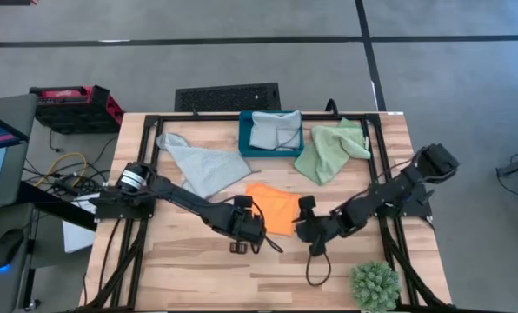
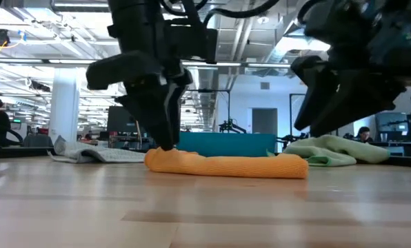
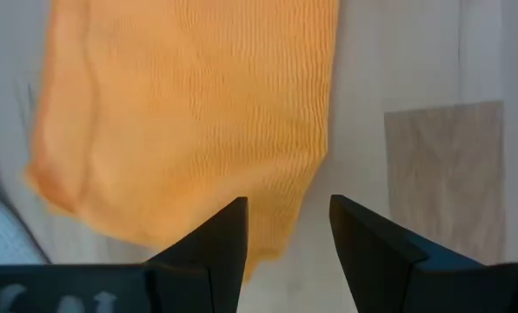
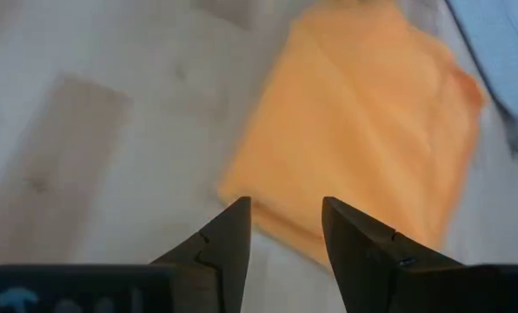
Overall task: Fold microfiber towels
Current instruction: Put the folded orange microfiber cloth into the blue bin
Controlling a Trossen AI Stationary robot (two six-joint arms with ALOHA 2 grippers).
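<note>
Orange microfiber towel (image 1: 275, 209) lies folded near the middle of your worktop (image 1: 189, 269), flanked by both arms. Your left gripper (image 1: 252, 231) sits low at the towel's left edge; its fingers (image 3: 215, 248) stand parted with only a corner of the orange cloth showing between them, nothing clamped. Your right gripper (image 1: 306, 228) hovers just beside the towel's right edge, fingers (image 4: 229, 243) likewise apart and holding nothing, the orange edge just beyond their tips. Farther back, one pale blue-grey towel (image 1: 200, 165) is spread loosely on the left, a second blue-grey towel (image 1: 275, 130) lies folded inside the dark teal box (image 1: 247, 148), and the light green towel (image 1: 330, 149) is crumpled just to the right of that box. You also have a spiky green plant ball (image 1: 374, 285) at the front right corner.
</note>
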